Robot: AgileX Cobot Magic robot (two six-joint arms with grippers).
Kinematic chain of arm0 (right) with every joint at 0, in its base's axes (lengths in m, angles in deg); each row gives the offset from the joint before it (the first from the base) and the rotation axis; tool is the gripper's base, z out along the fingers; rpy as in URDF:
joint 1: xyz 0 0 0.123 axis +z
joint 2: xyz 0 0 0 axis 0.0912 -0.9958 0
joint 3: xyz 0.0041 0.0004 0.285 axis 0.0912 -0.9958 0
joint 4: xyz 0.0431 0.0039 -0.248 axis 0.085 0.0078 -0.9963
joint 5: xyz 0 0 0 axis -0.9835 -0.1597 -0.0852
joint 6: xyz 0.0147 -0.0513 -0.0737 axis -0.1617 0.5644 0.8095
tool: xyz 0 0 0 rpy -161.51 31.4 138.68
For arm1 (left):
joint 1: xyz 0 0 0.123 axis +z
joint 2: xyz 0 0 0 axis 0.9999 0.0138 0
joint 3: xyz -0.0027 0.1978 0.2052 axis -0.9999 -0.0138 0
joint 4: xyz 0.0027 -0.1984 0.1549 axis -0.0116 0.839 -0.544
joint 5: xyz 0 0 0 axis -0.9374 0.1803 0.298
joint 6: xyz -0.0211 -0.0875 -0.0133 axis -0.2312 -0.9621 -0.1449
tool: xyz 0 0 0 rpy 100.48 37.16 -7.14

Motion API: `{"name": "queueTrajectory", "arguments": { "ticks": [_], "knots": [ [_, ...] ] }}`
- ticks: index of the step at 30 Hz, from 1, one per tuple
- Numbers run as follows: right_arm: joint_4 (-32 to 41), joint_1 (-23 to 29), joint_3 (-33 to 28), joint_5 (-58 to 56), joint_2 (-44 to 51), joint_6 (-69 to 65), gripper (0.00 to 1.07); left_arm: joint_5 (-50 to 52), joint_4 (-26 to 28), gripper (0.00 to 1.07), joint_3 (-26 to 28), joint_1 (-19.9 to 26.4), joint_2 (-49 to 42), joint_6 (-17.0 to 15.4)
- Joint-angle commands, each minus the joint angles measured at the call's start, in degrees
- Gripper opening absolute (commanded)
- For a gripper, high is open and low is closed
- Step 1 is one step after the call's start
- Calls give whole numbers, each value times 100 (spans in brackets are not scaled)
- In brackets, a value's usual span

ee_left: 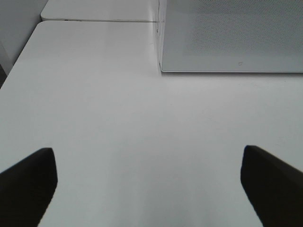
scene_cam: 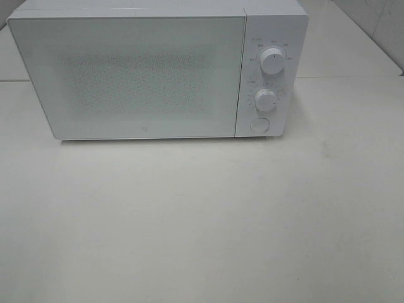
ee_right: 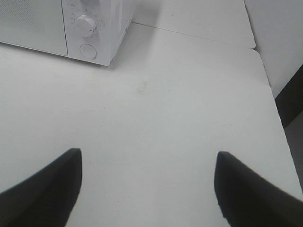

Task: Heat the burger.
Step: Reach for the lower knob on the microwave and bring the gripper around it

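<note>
A: Left end effector (ee_left: 147,158)?
B: Released, fingers spread wide over the white bench (scene_cam: 202,221).
A: Ahead?
B: Microwave (scene_cam: 145,76) at twelve o'clock, door shut; upper dial (scene_cam: 272,62) and lower dial (scene_cam: 266,100) on its three o'clock side.
A: Right end effector (ee_right: 147,161)?
B: Released too. Burger: cannot tell where.

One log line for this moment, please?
microwave: shut | burger: not in view | left gripper: open, empty | right gripper: open, empty
</note>
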Motion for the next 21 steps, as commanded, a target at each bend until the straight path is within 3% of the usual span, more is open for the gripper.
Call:
{"name": "queueTrajectory", "arguments": {
  "ticks": [1, 21],
  "knots": [
    [11, -29, -11, 6, 149, 0, 75, 80, 46, 98, -6, 0, -138, 0],
    [11, -29, -11, 6, 149, -6, 75, 80, 46, 98, -6, 0, -138, 0]
  ]
}}
